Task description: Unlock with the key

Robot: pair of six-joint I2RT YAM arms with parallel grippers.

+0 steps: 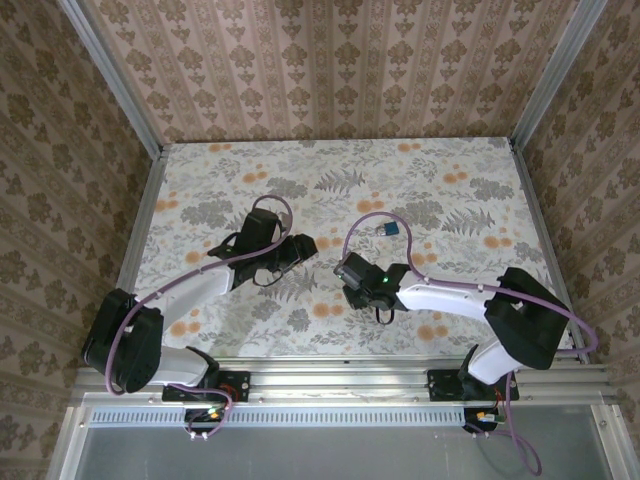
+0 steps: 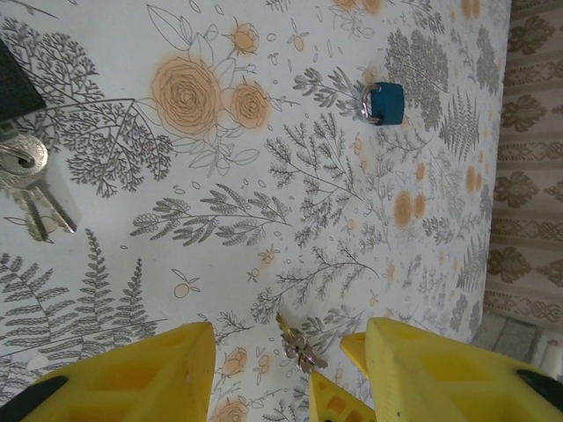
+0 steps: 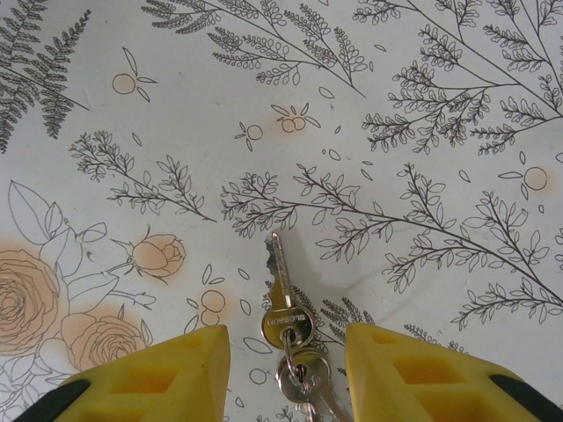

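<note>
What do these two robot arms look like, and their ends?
The left arm and right arm have white shells and bulky black joints, each trailing a thin purple cable. A green light glows on the right one's wrist. The left tool and right tool each end in two chunky yellow fingers.

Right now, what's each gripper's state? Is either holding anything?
Left gripper: open, gripping nothing.
Right gripper: open; the key lies loose between the jaws, not gripped.
</note>
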